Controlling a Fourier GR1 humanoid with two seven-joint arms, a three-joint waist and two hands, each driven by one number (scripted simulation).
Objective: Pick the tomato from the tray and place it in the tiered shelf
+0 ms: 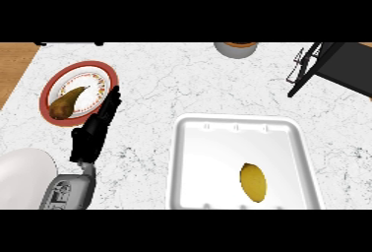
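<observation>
Smooth white tray (190,162) on speckled marble bench (181,83). Inside, near its lower middle, a yellow oval fruit (253,181); no red tomato. Left of tray, left hand (94,130), straight fingers together. Black shelf (334,64) up right.

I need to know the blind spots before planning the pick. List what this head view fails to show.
- Right hand: appears nowhere in the head view.
- Black tiered shelf: cut off by the top and right edges; its levels cannot be made out.
- Grey round bowl: cut by the top edge, contents unclear.
- Yellow oval item in the white rectangular tray: no red tomato is visible.
- Left hand: its palm side is hidden.
</observation>
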